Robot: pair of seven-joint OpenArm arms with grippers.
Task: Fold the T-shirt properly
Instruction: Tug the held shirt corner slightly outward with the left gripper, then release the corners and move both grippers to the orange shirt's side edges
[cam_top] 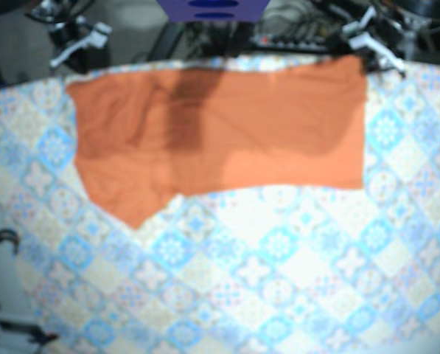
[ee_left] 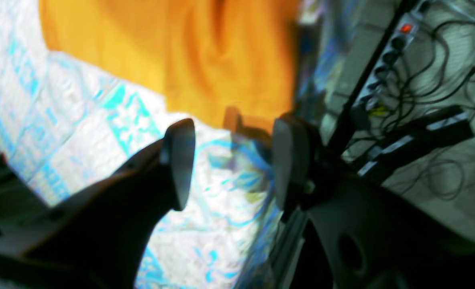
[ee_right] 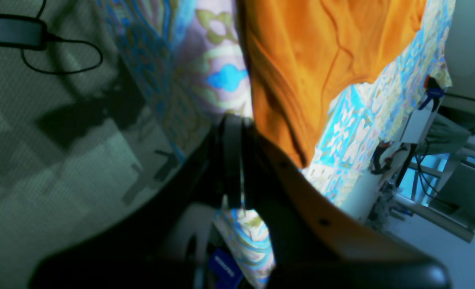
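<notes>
on my overhead feed the orange t-shirt (cam_top: 227, 133) lies spread flat across the far half of the patterned tablecloth (cam_top: 278, 258). its straight side edge runs along the near side, and one sleeve points toward me at the feed's left. both arms sit at the far corners of the table.

my left gripper (ee_left: 231, 160) has its fingers well apart with nothing between them. it hangs over the cloth, just short of a corner of the shirt. a power strip (ee_left: 386, 56) and loose cables lie on the floor beyond.

my right gripper (ee_right: 241, 160) sits right at the shirt's edge. its fingers look almost together, with only a thin sliver between. i cannot tell whether they pinch fabric.
</notes>
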